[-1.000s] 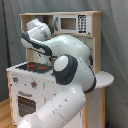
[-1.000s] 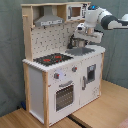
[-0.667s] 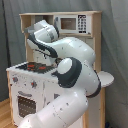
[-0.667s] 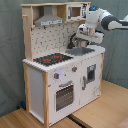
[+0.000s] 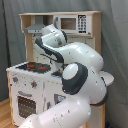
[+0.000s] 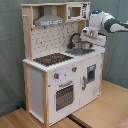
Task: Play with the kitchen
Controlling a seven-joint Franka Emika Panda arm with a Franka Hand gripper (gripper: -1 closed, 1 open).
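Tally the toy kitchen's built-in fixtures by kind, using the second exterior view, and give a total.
Hob: 1
Sink: 1
Faucet: 1
Hood: 1
Microwave: 1
Oven door: 1
Total: 6 fixtures on the kitchen. The robot arm's gripper is over the sink.

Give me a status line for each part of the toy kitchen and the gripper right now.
oven door: closed.
cabinet door under the sink: closed.
hob: nothing on it, red rings showing.
sink: set in the counter, contents hard to tell.
faucet: upright, arching over the sink.
microwave: door closed.
gripper: over the sink; grip state unclear.
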